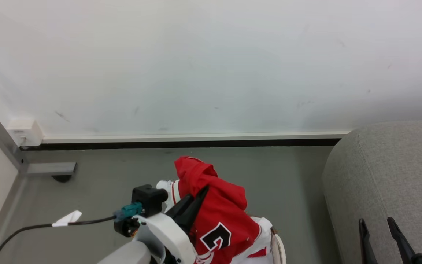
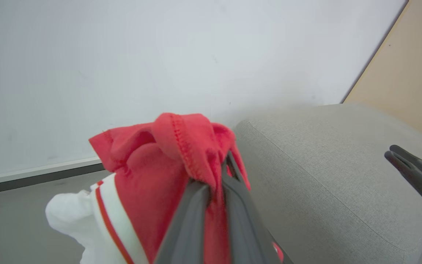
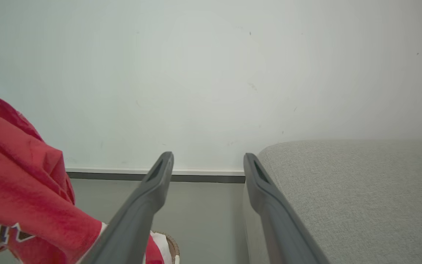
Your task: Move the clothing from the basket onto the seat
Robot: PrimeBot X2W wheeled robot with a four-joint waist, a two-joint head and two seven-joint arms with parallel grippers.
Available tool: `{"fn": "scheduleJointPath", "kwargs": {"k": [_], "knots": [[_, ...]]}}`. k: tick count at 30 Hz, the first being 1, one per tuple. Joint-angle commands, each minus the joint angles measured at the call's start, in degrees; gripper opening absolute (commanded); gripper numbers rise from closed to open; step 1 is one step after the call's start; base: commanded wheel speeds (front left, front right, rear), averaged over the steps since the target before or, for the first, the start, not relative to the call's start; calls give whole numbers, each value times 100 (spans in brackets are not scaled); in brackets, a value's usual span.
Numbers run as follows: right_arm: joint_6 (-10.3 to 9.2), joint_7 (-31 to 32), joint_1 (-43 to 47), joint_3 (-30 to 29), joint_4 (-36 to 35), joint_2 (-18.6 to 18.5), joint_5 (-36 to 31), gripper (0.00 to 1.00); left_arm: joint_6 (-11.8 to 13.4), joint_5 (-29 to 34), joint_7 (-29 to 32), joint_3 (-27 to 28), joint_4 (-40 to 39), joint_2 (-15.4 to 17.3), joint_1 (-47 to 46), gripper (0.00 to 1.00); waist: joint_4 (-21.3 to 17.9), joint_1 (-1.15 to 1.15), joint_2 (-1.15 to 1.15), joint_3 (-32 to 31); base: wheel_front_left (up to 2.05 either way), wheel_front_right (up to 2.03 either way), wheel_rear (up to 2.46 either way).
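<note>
The clothing [image 1: 218,209] is a red garment with white stripe trim and a black number print. It hangs bunched from my left gripper [image 1: 200,193], lifted above the basket [image 1: 279,249], whose rim just shows at the bottom. In the left wrist view my left gripper [image 2: 219,176] is shut on a fold of the clothing [image 2: 148,165]. The grey seat [image 1: 390,176] stands to the right. My right gripper [image 1: 376,222] is open over the seat's front, holding nothing. In the right wrist view its fingers [image 3: 208,160] stand apart, with the clothing [image 3: 17,183] at left, the seat [image 3: 361,190] at right and the basket's brown rim [image 3: 174,248] below.
A white wall with a pale baseboard [image 1: 196,138] runs behind. Grey floor [image 1: 123,165] lies between the basket and the wall. A grey metal frame foot [image 1: 50,168] sits at the far left. A black cable [image 1: 50,224] trails from my left wrist.
</note>
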Motion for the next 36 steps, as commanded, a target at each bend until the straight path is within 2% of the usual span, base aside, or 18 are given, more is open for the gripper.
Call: {"fn": "scheduleJointPath", "kwargs": {"k": [1, 16, 23, 30, 36], "knots": [[-14, 0, 100, 4, -4, -17, 10, 100, 43, 30, 1, 46, -64, 71, 55, 0, 14, 2, 0, -68, 0, 0, 0], [-14, 0, 241, 223, -25, -17, -41, 100, 351, 111, 153, 295, -743, 569, -213, 0, -43, 2, 0, -254, 0, 0, 0], [-14, 0, 102, 495, -144, -228, -183, 100, 426, 136, 222, 265, -961, 587, -259, 0, -21, 2, 0, -211, 0, 0, 0], [-14, 0, -273, 1461, -99, -592, -114, 100, 441, 164, 321, 169, -1081, 517, -330, 0, 45, 2, 0, -228, 0, 0, 0], [-14, 1, -979, 2651, 355, -884, 253, 100, 429, 188, 381, 91, -1143, 436, -389, 0, 107, 2, 0, -236, 0, 0, 0]]}}
